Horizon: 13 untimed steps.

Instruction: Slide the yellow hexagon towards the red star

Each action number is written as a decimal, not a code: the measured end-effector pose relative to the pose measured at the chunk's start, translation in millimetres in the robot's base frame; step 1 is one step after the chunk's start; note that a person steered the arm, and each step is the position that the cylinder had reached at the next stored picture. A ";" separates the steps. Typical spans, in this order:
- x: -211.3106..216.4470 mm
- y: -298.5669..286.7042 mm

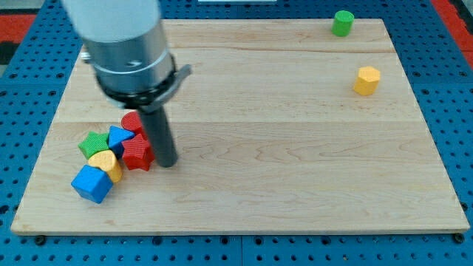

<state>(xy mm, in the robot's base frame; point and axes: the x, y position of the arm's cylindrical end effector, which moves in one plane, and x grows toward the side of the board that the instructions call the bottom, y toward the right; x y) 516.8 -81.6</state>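
Observation:
The yellow hexagon [366, 80] sits near the view's right edge of the wooden board, far from my tip. The red star [137, 154] lies in a cluster at the view's lower left. My tip [168, 163] rests on the board just right of the red star, touching or almost touching it. The rod rises from there to the arm's grey body at the view's top left. A second red block [132, 122] shows partly behind the rod, above the star.
The cluster also holds a green block [94, 143], a blue triangle [119, 137], a yellow heart [106, 162] and a blue cube [92, 183]. A green cylinder [342, 23] stands at the view's top right. The board's bottom edge [236, 229] runs below.

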 end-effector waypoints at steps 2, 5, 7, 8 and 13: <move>-22.0 204.8; -174.9 383.8; -193.0 319.3; -158.3 322.2; -93.0 193.8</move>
<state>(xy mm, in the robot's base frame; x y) 423.8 112.3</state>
